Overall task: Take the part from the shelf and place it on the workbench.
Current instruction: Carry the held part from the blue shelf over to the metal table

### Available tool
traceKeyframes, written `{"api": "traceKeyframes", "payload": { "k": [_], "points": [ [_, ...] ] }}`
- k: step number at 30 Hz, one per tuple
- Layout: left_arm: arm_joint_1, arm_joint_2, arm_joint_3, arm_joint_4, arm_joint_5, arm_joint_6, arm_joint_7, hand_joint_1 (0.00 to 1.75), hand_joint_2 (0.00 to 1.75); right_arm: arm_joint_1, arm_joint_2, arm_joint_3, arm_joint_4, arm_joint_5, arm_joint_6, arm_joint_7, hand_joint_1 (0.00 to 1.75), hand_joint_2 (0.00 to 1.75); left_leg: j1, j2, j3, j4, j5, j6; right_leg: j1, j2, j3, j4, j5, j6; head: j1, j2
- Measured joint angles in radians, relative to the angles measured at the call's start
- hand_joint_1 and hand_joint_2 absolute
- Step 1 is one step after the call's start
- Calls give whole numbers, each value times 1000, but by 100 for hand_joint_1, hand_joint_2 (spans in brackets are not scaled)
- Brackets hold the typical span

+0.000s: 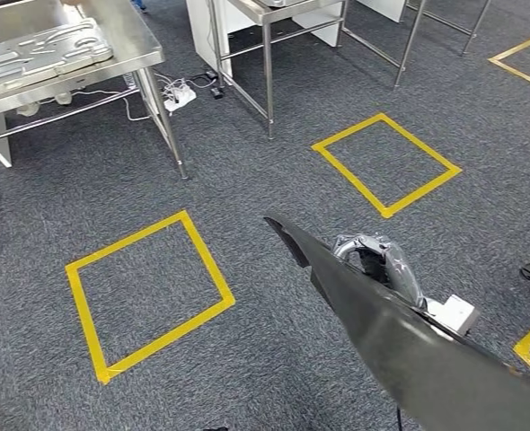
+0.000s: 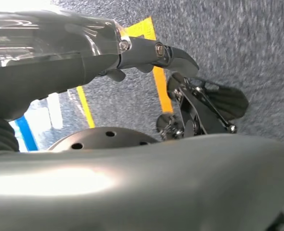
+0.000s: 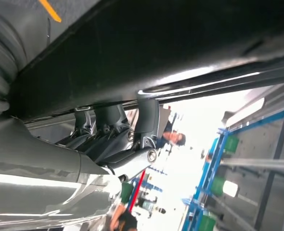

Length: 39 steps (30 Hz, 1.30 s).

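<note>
Right hand [image 3: 111,144] fingers curl under the glossy black curved part [image 1: 411,350], seemingly gripping it.

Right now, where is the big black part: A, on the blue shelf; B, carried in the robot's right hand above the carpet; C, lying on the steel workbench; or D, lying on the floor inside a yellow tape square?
B: the black part hangs in the air above the grey carpet with the right hand gripping its edge, well short of the steel workbench.
</note>
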<state>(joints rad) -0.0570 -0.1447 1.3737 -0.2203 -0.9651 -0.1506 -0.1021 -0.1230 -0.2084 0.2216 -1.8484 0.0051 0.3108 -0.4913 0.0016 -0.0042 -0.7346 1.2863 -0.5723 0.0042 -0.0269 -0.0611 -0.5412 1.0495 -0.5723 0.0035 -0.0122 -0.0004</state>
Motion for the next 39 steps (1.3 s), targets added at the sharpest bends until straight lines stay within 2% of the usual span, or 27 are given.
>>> {"api": "traceKeyframes", "payload": {
  "k": [1,3,5,7,9,10,11,12,13,14,15,16,18,20,22,23,25,26,28,29,30,31,33,35,37,38,39],
  "points": [
    [1,1,0,0,0,-3,-6,0,175,0,0,-1,0,-1,0,-1,175,175,-2,12,29,-64,40,7,1,-12,8,0,-6,1,0,0],
    [-1,5,0,0,0,-9,-18,0,175,1,1,-2,-2,-3,0,-4,175,175,-15,52,81,-173,84,24,5,-35,21,-2,-17,8,0,0],
    [-5,9,0,0,0,-16,-31,0,175,1,3,-3,-2,-3,0,-9,175,175,-27,69,95,-206,77,37,8,-56,26,-5,-24,18,0,0],
    [-4,11,0,0,0,-21,-40,0,175,-2,6,-3,-1,-3,0,-13,175,175,-25,50,99,-219,75,44,8,-67,36,-10,-30,28,0,0],
    [-2,14,1,0,1,-24,-46,0,175,-5,9,-4,-1,-4,0,-16,175,175,-17,29,112,-233,77,51,6,-20,31,19,-53,34,0,0],
    [-4,15,1,0,1,-26,-49,0,175,-4,9,-4,0,-4,1,-17,175,175,-13,19,119,-238,77,54,5,14,9,66,-78,36,1,0],
    [-7,16,1,0,1,-28,-52,0,175,-2,9,-5,1,-4,1,-18,175,175,-12,6,122,-239,75,57,5,40,-25,129,-104,36,2,0],
    [-10,16,1,0,0,-31,-54,0,175,1,10,-5,2,-4,1,-18,175,175,-12,-7,123,-239,74,59,6,51,-64,195,-126,37,2,0],
    [-11,16,1,0,0,-33,-56,0,175,3,10,-5,4,-4,1,-18,175,175,-12,-22,126,-238,72,60,6,55,-97,242,-133,39,2,0],
    [-12,16,1,0,0,-35,-57,0,175,4,10,-5,4,-4,2,-19,175,175,-12,-36,128,-238,71,60,6,56,-115,256,-119,41,2,0],
    [-12,16,1,0,-1,-36,-58,0,175,5,11,-5,4,-4,2,-20,175,175,-11,-51,132,-237,69,58,5,59,-115,231,-86,42,2,0],
    [-11,16,1,0,-1,-36,-59,0,175,5,11,-5,4,-4,2,-20,175,175,-10,-67,136,-237,66,56,4,67,-99,174,-39,44,2,0],
    [-12,16,2,0,-1,-38,-61,0,175,5,12,-5,4,-4,3,-21,175,175,-10,-96,140,-233,60,48,-1,111,-58,55,26,42,2,0],
    [-14,16,2,0,-2,-38,-64,0,175,6,12,-6,3,-4,4,-21,175,175,-8,-121,134,-229,58,39,-1,139,-40,6,35,34,2,0],
    [-10,18,2,0,-2,-39,-66,0,175,4,15,-6,2,-4,4,-21,175,175,-5,-138,129,-230,57,31,-1,120,-34,0,32,23,2,0],
    [-7,19,2,0,-3,-40,-67,0,175,2,17,-5,2,-4,4,-21,175,175,-6,-126,126,-224,53,26,-3,107,-30,-3,31,17,1,0],
    [-8,20,2,0,-3,-43,-68,0,175,1,22,-5,1,-4,4,-21,175,175,-7,-70,100,-170,22,13,-7,77,-20,-7,27,5,-1,0],
    [-10,19,2,0,-3,-45,-68,0,175,2,23,-5,1,-4,4,-21,175,175,-5,-39,72,-117,-2,5,-6,62,-16,-7,23,1,-3,0],
    [-14,19,2,0,-2,-48,-69,0,175,3,25,-5,1,-4,4,-20,175,175,3,-14,11,-7,-38,-5,-6,30,-7,-7,14,-2,-3,0],
    [-13,19,2,0,-2,-50,-69,0,175,3,26,-5,1,-4,4,-20,175,175,6,-10,-4,16,-35,-8,-6,14,-1,-7,9,-1,-3,0],
    [-11,19,2,0,-1,-51,-69,0,175,3,26,-4,1,-4,4,-20,175,175,9,-6,-2,4,-13,-10,-6,1,5,-7,3,0,-3,0],
    [-10,19,2,0,-1,-52,-69,0,175,3,27,-4,1,-4,4,-19,175,175,10,3,18,-41,22,-9,-6,-12,14,-7,-3,2,-3,0],
    [-9,19,2,0,0,-55,-70,0,175,2,28,-4,1,-4,5,-17,175,175,2,43,69,-150,77,0,-4,-35,29,-8,-16,11,-3,0],
    [-12,19,2,0,0,-58,-71,0,175,0,28,-4,1,-4,6,-14,175,175,-9,73,92,-202,81,16,2,-55,37,-10,-24,22,-3,0],
    [-11,19,2,0,0,-59,-71,0,175,-2,29,-4,1,-4,6,-13,175,175,-12,59,94,-212,73,28,5,-76,45,-18,-29,33,-3,0],
    [-8,19,2,0,0,-59,-72,0,175,-3,30,-4,1,-4,7,-13,175,175,-10,47,99,-218,73,32,4,-71,52,-19,-35,38,-3,0],
    [-7,19,2,0,1,-60,-72,0,175,-5,31,-4,1,-4,7,-13,175,175,-7,37,105,-225,73,36,3,-51,52,-7,-46,41,-2,0]
  ]
}}
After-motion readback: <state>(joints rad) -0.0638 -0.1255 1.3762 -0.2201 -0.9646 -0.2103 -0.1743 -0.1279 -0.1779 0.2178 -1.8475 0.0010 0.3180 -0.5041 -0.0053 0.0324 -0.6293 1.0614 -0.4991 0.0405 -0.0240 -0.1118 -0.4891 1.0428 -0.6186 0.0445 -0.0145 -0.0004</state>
